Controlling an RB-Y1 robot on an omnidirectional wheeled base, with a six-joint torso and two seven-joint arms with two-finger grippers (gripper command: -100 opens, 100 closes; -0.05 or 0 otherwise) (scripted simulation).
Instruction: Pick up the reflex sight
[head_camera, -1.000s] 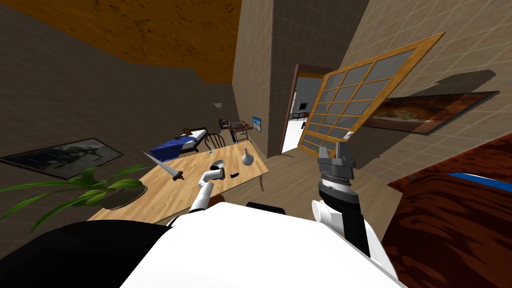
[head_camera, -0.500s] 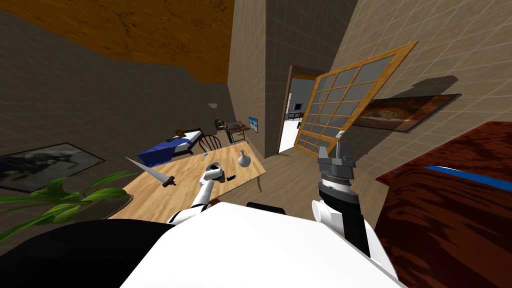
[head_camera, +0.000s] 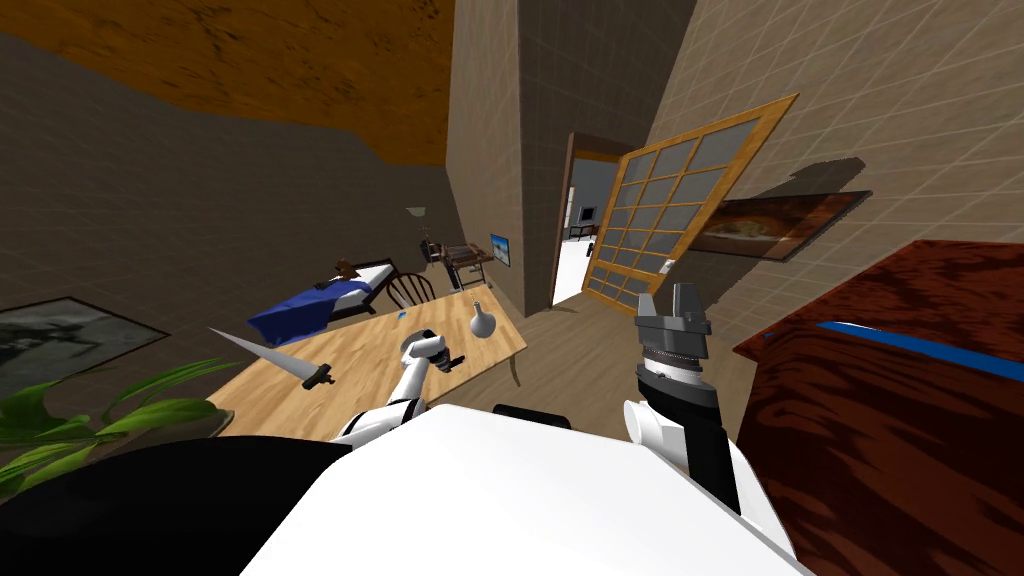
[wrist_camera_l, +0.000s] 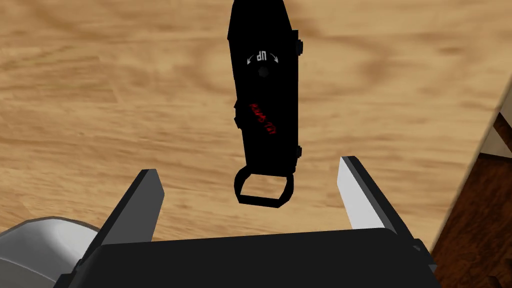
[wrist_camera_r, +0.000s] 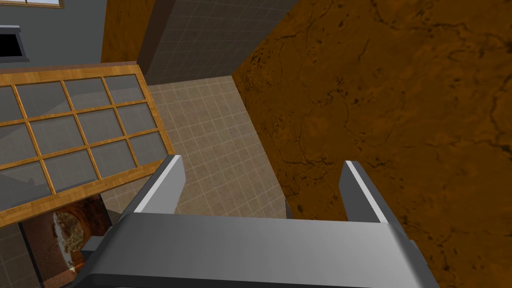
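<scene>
The reflex sight (wrist_camera_l: 265, 110) is a long black block with a small ring at the end nearest my hand, lying flat on a light wooden table (wrist_camera_l: 100, 100). My left gripper (wrist_camera_l: 247, 167) hovers just above it, open, with the ring end between the fingers (wrist_camera_l: 352, 192) and nothing touching. In the head view the sight (head_camera: 455, 362) is a small dark speck near the table's right edge, right beside the left gripper (head_camera: 432, 350). My right gripper (head_camera: 672, 300) is raised off to the right, open and empty (wrist_camera_r: 262, 165).
On the table (head_camera: 350, 370) stand a pale round vase (head_camera: 482, 322) beyond the sight and a large knife (head_camera: 270, 355) to the left. A green plant (head_camera: 90, 420) is at the near left. Dark red-brown furniture (head_camera: 900, 400) stands close on the right. The table's edge (wrist_camera_l: 482, 145) runs near the sight.
The whole head view has slid left as I turned. My left hand has drawn closer to the sight. The right arm holds its raised pose.
</scene>
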